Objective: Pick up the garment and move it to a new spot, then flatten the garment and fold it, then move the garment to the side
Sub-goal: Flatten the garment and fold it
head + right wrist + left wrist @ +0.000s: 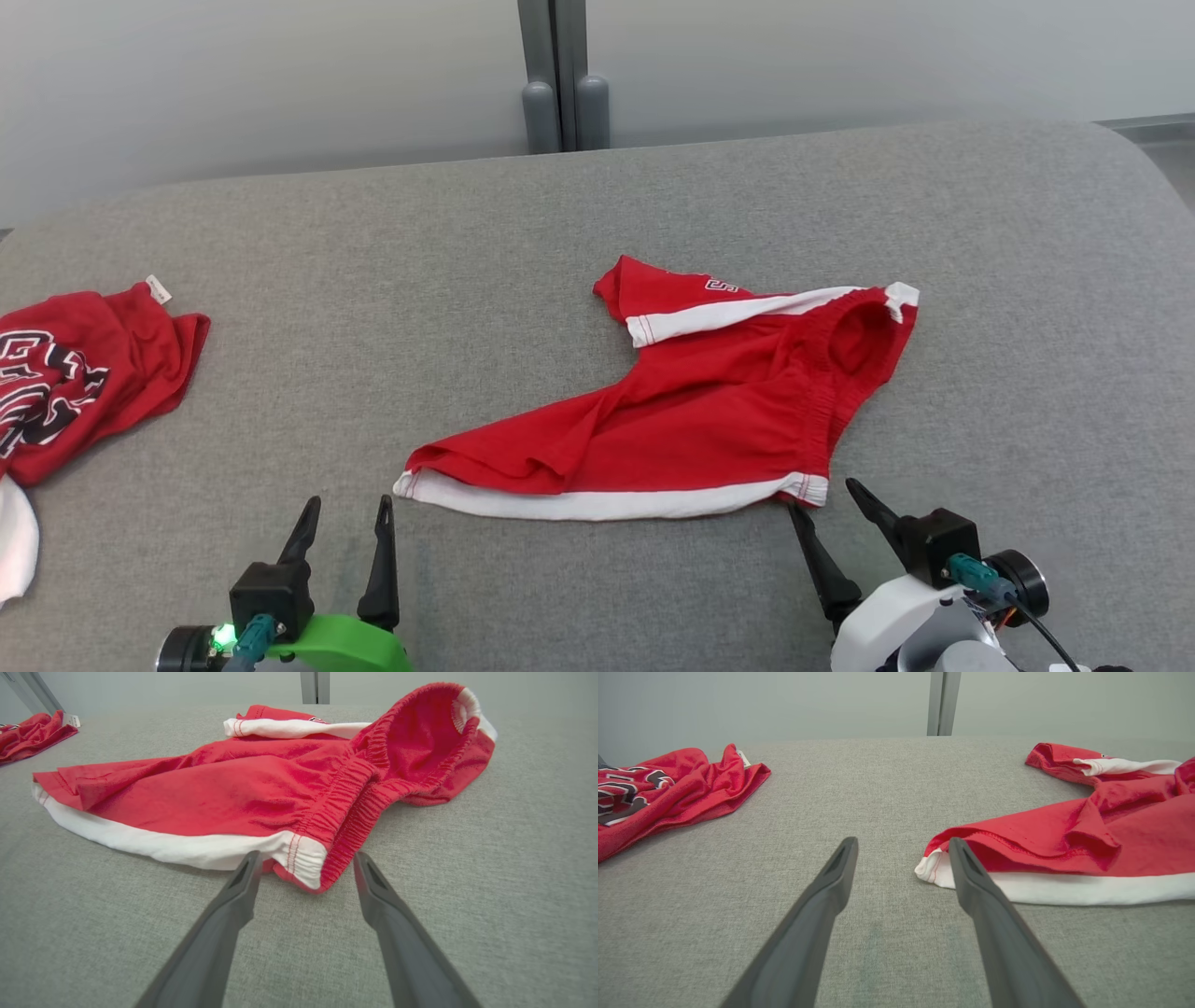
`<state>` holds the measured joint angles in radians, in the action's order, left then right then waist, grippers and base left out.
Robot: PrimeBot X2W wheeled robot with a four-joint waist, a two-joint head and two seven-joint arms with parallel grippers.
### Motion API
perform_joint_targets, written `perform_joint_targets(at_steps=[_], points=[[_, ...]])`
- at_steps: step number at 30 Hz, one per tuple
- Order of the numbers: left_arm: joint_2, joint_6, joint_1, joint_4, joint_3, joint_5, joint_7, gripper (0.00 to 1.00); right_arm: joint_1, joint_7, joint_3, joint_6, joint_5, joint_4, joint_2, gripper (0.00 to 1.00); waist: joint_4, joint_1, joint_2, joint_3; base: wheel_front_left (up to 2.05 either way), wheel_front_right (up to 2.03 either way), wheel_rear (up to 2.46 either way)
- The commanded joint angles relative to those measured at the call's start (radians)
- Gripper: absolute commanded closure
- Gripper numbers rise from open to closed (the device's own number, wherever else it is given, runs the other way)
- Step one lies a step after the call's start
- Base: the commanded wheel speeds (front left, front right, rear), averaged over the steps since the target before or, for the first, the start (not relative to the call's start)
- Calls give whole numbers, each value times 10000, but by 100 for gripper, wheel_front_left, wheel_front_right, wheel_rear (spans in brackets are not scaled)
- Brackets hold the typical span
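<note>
Your garment (691, 420) lies on the desk (560, 233), long axis nine to three. Both tools are released and empty: right tool (823, 497) has the waistband corner at twelve, nearest; left tool (348, 509), hem at one.

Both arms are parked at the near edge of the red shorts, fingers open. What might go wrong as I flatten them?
The hem corner of the red shorts lies beside the left gripper, not between its fingers; closing may grab nothing.
The waistband stands puffed open and the far leg is folded over; tugging could set creases.
Another red garment lies at the left; dragging that way might tangle them.
</note>
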<state>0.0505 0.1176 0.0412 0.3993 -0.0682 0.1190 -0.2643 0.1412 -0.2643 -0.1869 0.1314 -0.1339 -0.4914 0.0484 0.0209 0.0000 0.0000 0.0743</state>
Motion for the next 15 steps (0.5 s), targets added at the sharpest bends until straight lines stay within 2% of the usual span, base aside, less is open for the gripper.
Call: perform_joint_targets(at_steps=[1,4,5,7,8,11,12,15], points=[[21,37,-35,43,4,-9,-1,0,177,-2,-59,-14,99,-160,43,0,173,0,0,86,0,0,0],[21,49,-52,66,-27,13,-1,0,343,-2,-70,-14,225,-478,44,0,325,0,0,142,0,0,0],[21,57,-55,88,-42,37,-1,0,368,-2,-26,-14,281,-566,47,7,357,0,0,160,0,0,0],[20,74,-41,139,-39,83,-1,0,451,-2,89,-14,275,-708,44,50,421,0,0,194,0,0,0],[20,83,-23,151,-46,104,-1,0,489,-2,148,-14,305,-769,41,55,447,0,0,210,0,0,0],[20,103,30,177,-71,148,-1,0,523,-2,213,-14,387,-845,43,96,483,0,0,280,0,0,0],[20,110,52,188,-90,178,-1,0,543,-2,232,-14,394,-848,44,100,483,0,0,307,0,0,0],[20,126,141,201,-121,275,-1,0,603,-2,236,-14,346,-736,41,100,451,0,0,413,0,0,0]])
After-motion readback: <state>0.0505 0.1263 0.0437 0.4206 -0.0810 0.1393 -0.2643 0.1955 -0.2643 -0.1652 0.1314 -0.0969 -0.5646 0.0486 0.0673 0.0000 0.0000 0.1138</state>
